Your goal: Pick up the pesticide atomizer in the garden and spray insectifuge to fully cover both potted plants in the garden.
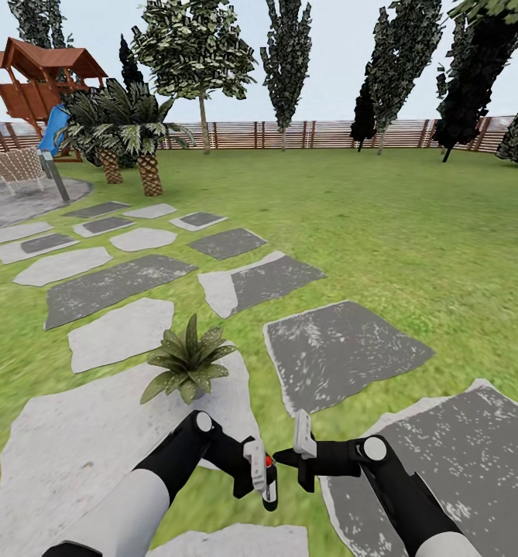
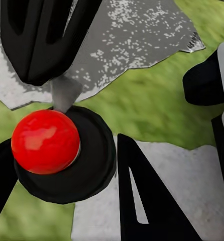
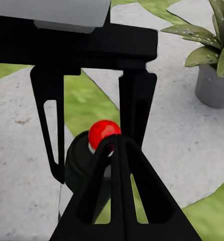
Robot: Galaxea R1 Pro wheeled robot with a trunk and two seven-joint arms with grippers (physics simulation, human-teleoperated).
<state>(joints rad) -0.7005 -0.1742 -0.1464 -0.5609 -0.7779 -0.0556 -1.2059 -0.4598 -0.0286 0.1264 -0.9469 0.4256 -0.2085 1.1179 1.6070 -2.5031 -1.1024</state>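
The pesticide atomizer (image 1: pixel 269 481) shows as a dark bottle with a round red knob (image 2: pixel 45 141) on top. My left gripper (image 1: pixel 267 492) is shut on it, one black finger on each side of the cap (image 2: pixel 94 165). My right gripper (image 1: pixel 280 458) is shut, and its joined tips (image 3: pixel 112 146) point at the red knob (image 3: pixel 103 131), touching it or nearly so. One potted plant (image 1: pixel 187 363), a low rosette of speckled green leaves in a grey pot (image 3: pixel 214 86), stands on a pale stone just ahead and left of both grippers.
Grey stepping stones (image 1: pixel 344 352) lead across the lawn to a round patio (image 1: pixel 22 203) with chairs and a grey post (image 1: pixel 54 175) at far left. Two palms (image 1: pixel 146 166), a wooden play tower (image 1: pixel 34 77), a slatted fence (image 1: pixel 289 135) and tall trees stand farther back.
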